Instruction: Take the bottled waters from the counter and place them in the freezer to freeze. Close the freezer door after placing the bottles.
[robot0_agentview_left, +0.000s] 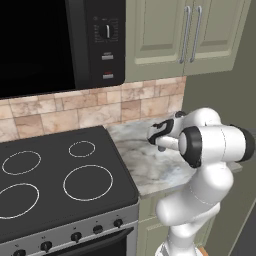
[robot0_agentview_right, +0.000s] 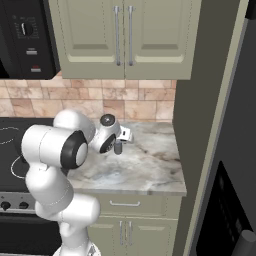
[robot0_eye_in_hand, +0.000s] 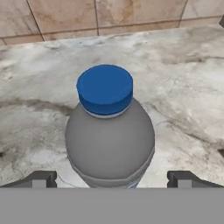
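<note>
A marbled stone counter (robot0_eye_in_hand: 183, 87) meets a tan tiled backsplash (robot0_eye_in_hand: 61, 17). The gripper (robot0_eye_in_hand: 111, 178) stands wide open, empty, straddling the upright grey bottle (robot0_eye_in_hand: 109, 144) with its blue cap (robot0_eye_in_hand: 105, 89). Likely light, smooth, slightly squashy plastic; best grasped around the straight body below the shoulder.

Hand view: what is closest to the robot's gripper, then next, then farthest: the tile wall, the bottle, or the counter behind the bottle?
1. Bottle: grey with a blue cap, right between the open gripper tips.
2. Counter: the marbled stone stretching behind the bottle.
3. Tile wall: at the counter's back edge, farthest.
</note>
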